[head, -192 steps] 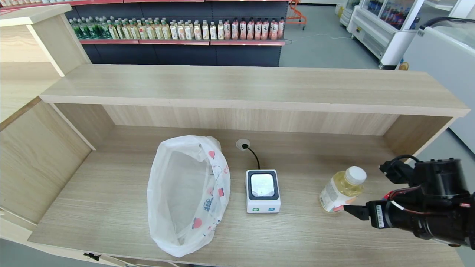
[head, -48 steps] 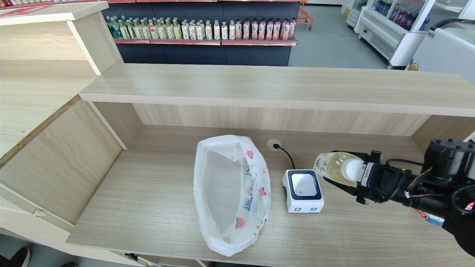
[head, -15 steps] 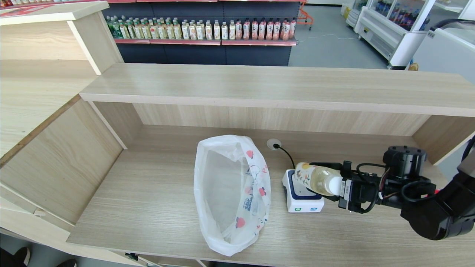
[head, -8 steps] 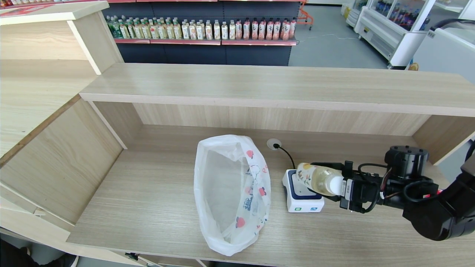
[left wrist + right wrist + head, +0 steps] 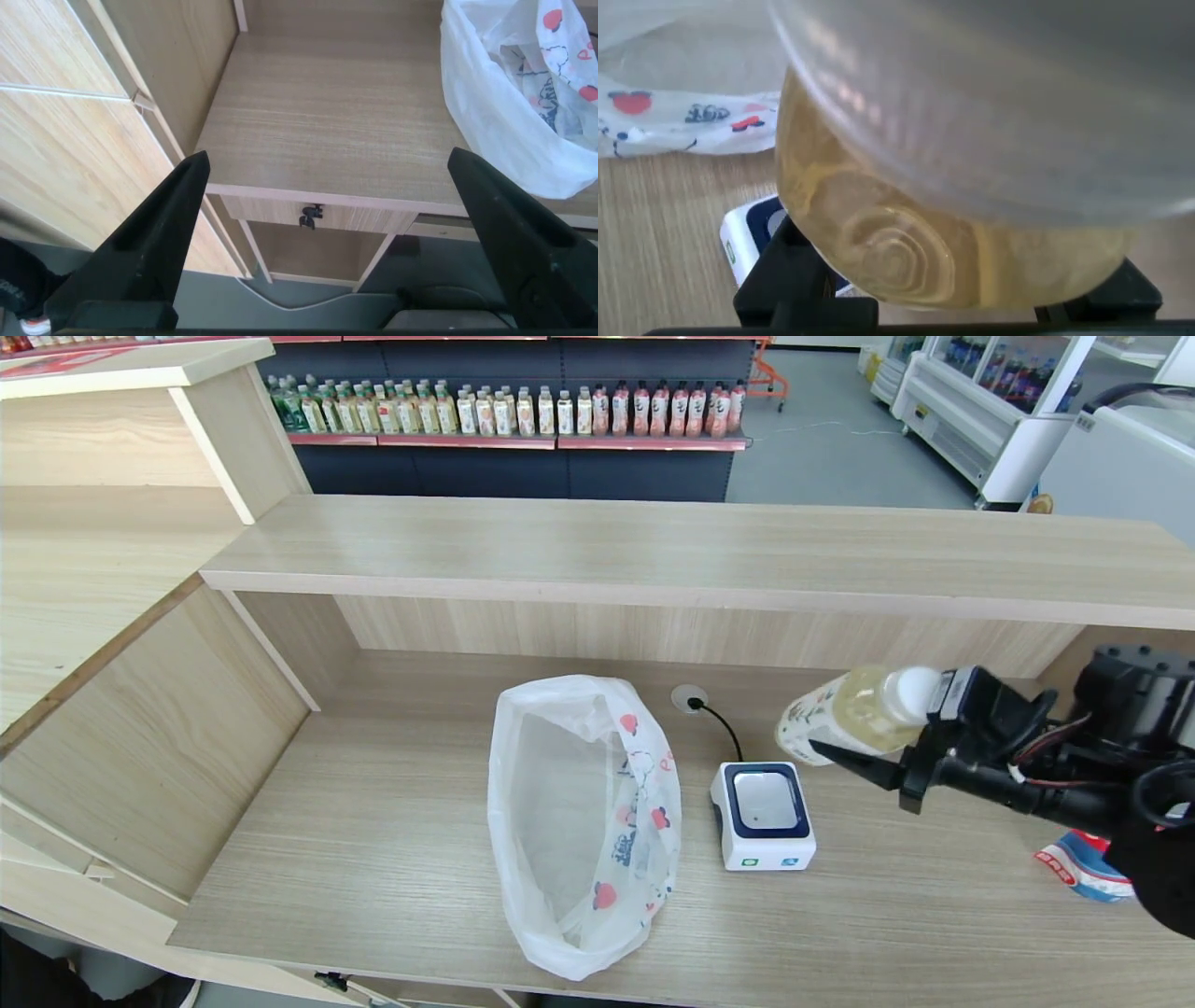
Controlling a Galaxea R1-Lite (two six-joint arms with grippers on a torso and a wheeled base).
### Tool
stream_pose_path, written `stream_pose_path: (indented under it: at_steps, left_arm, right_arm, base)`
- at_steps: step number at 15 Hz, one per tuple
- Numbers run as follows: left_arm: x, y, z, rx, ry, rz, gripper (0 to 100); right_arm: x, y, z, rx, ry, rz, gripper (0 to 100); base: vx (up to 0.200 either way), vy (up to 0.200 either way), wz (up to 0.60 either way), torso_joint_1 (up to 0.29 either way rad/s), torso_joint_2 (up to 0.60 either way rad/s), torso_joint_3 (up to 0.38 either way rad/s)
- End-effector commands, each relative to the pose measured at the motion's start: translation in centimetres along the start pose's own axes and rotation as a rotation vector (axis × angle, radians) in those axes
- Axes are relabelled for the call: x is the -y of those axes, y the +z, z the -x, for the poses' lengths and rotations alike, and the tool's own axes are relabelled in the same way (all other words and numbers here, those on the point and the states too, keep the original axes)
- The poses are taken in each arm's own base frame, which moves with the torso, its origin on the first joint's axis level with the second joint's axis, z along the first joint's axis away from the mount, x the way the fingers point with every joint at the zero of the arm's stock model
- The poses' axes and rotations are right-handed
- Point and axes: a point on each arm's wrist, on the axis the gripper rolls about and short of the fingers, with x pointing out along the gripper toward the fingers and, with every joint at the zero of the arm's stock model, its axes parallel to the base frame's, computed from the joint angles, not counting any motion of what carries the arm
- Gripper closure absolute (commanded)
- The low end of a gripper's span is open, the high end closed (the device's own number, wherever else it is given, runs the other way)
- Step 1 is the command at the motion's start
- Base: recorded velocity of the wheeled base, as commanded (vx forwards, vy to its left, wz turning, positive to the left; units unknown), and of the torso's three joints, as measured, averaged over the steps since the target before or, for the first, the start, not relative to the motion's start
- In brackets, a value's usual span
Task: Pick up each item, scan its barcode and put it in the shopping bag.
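Matt wood-grain counter, thin glossy plastic bag

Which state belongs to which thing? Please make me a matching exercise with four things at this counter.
Things:
1 bottle
2 scanner
3 bag
4 packet

States:
a) lies open on the counter
b) held tilted in the air
c) at the counter's right edge, partly hidden
d) flat on the counter, cable attached

Pairs: 1-b; 2-d; 3-a; 4-c

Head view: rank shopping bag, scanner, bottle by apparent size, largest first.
1. shopping bag, clearly largest.
2-3. bottle and scanner look alike; the bottle is held aloft, nearer the camera, so no ranking.
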Motion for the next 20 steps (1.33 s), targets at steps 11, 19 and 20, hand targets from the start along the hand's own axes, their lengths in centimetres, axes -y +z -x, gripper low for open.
stream_pose_path:
  at_steps: [11,19,20]
  left_arm:
    - [0.0,0.0,0.0,0.0,0.001,0.0,0]
    - [0.0,0.0,0.0,0.0,0.001,0.0,0]
    - [0.0,0.0,0.0,0.0,-0.001,0.0,0]
  right_arm:
    - [-1.8,6.0,5.3,-0.237,-0.348,-0.815,100]
    - [-2.8,6.4,3.1,-0.228,-0.252,-0.84,100]
    - [-3.2,6.6,2.2,-0.23,-0.218,-0.841,100]
  base:
    - [0.0,0.0,0.0,0.0,0.0,0.0]
    - [0.0,0.075,0.0,0.0,0.0,0.002]
    - [0.0,0.0,0.0,0.0,0.0,0.0]
